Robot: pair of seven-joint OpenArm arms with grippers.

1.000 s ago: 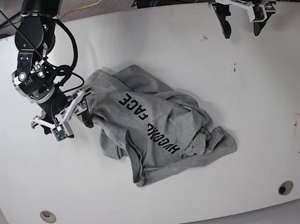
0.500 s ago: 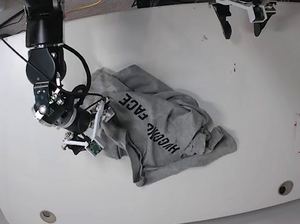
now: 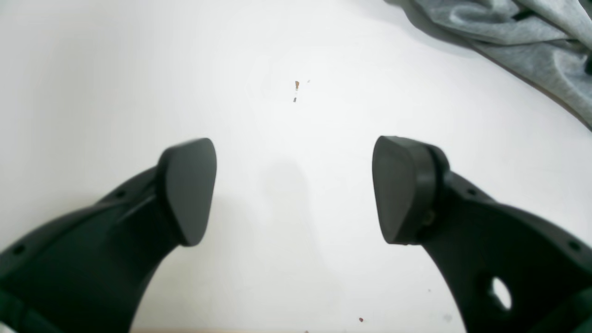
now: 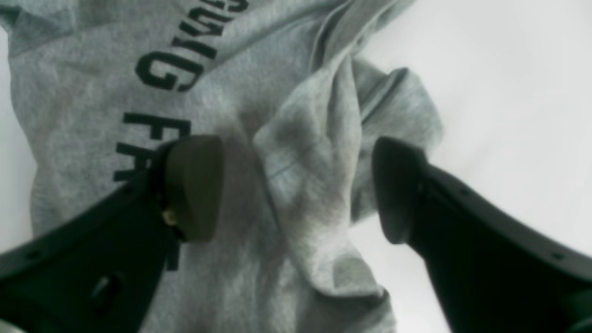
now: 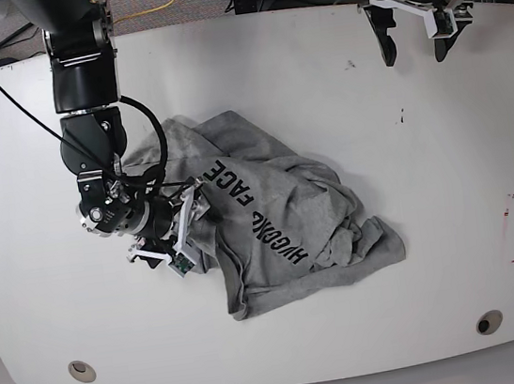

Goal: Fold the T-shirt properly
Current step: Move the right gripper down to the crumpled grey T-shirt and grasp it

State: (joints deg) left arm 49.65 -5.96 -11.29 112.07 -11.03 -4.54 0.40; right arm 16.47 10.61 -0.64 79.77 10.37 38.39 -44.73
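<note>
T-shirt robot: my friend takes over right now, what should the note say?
Right gripper: jaws open, straddling a raised fold at the T-shirt edge, nothing gripped yet.
Left gripper: jaws open, empty, hovering over bare table at the far edge, away from the shirt.
T-shirt: crumpled in a heap mid-table, black lettering showing.
Done: nothing folded.
Left: grab it, spread it flat, then fold.

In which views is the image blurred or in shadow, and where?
Right wrist view: the T-shirt looks soft and its lettering is blurred; a shadow darkens the fabric beside one finger. Left wrist view: sharper, with a faint shadow on the table. Base view: evenly lit and clear.
</note>
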